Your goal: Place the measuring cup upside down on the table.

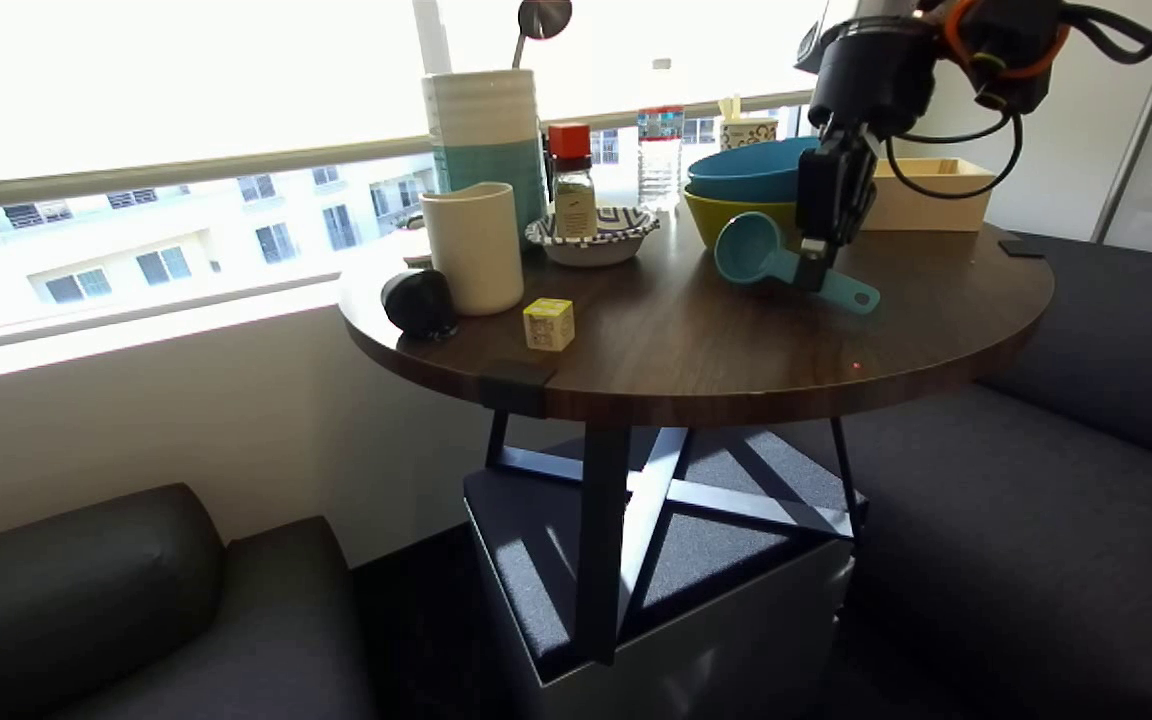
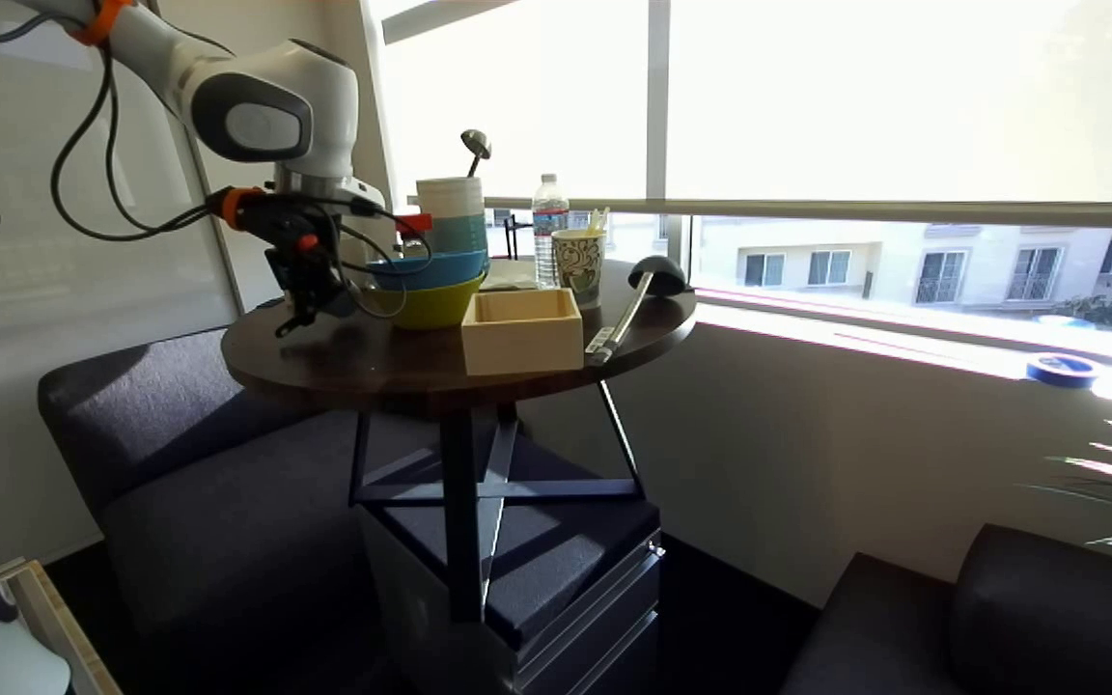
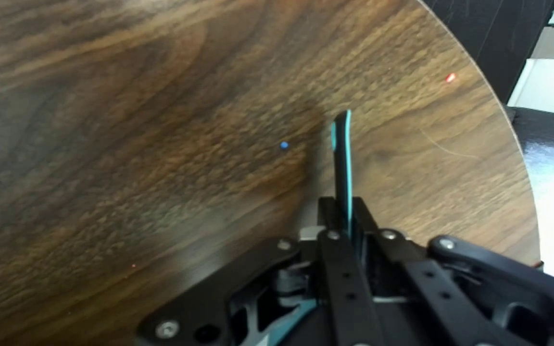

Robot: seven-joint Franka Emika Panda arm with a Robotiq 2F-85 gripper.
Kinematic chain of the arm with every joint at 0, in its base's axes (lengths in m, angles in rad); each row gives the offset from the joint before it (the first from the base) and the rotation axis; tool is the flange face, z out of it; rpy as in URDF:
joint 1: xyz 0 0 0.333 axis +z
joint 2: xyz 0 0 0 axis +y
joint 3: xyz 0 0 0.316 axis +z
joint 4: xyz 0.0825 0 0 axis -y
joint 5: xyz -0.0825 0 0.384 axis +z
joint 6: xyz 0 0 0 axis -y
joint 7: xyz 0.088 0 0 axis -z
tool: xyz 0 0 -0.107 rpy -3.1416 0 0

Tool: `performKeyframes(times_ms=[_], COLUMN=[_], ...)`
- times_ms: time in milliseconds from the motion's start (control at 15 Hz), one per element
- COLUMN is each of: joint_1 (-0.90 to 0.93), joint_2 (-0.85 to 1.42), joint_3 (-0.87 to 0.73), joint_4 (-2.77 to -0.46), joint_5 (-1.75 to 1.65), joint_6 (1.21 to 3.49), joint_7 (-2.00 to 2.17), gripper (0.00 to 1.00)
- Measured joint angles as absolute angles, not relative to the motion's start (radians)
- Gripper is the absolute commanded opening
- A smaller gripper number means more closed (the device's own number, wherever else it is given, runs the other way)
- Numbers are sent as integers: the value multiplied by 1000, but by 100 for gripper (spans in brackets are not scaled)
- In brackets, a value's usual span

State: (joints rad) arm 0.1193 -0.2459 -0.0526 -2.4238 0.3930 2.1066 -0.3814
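Firmly, the claw (image 1: 813,270) was clenched around the long handle (image 1: 839,289) of the measuring cup (image 1: 748,248), which was turned on its side over the counter (image 1: 696,350); whether the cup touched the wood, I could not tell. Just behind it stood the nearest obstacle, namely a blue bowl (image 1: 748,168) which sat inside a yellow-green bowl (image 1: 709,213). Near these was a wooden box (image 2: 522,347), seen in both exterior views. A tall white-and-teal pot (image 1: 486,110) held a ladle (image 1: 544,18), head upward, a paper cup (image 2: 577,265) contained some pale sticks (image 2: 597,220), and a water bottle (image 2: 546,234) stood close by. A jar with red cap (image 1: 574,195) rose from a patterned bowl (image 1: 591,250), whose rim was hiding its foot.

In an exterior view one could see also a cream cup (image 1: 476,250), a black rounded object (image 1: 418,303) and a small yellow cube (image 1: 548,325), placed near the edge and well apart from the claw. In an exterior view there was visible a long ladle (image 2: 633,307), lying just beside the box. The wrist view showed the handle by its thin edge, and on the wood a small blue dot (image 3: 284,145) and a red speck (image 3: 450,77).
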Motion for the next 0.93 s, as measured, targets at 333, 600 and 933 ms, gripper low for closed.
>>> performKeyframes(times_ms=[333, 600, 933], joint_1=[124, 126, 126], joint_2=[-316, -382, -410], joint_3=[30, 116, 189], joint_4=[-2444, -2482, -2535], joint_5=[281, 93, -116], joint_6=[2112, 2121, 2129], joint_7=[-331, -217, -100], gripper=[2, 2, 2])
